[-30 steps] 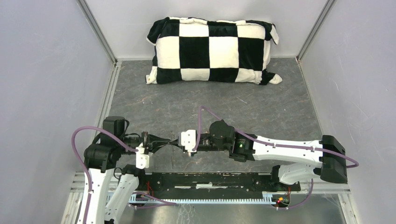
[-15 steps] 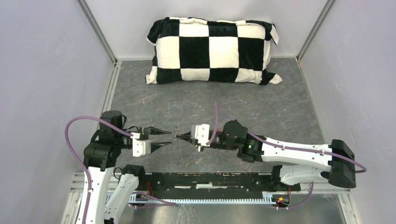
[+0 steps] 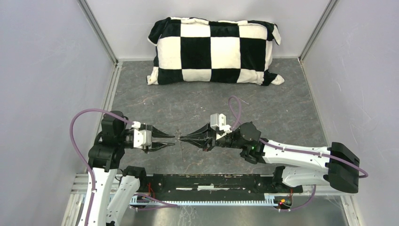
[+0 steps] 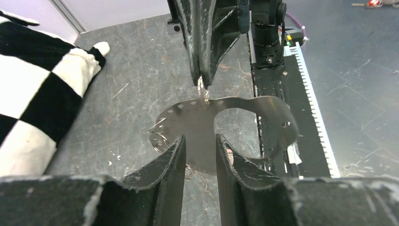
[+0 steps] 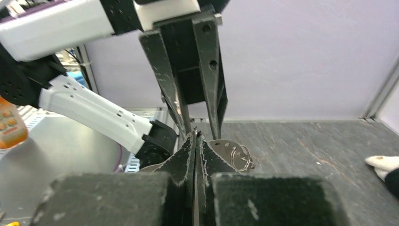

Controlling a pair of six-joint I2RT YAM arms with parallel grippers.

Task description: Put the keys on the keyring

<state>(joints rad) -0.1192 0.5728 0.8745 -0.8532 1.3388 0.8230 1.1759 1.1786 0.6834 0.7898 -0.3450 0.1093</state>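
**Left lets go; right alone holds the keyring**

A second ago the two grippers met tip to tip, both shut. Now the left gripper (image 3: 172, 140) has opened but hardly moved. Its jaws stand apart, just short of the keyring (image 4: 188, 125) without pinching it. The right gripper (image 3: 182, 138), at 3 o'clock of the ring, is clamped on the far edge and alone carries it between the two tips. The ring shows as a flat grey crescent with holes, with small split rings on one side. No key can be made out for sure. My read is that the handover is done and the left is free to fetch a key.
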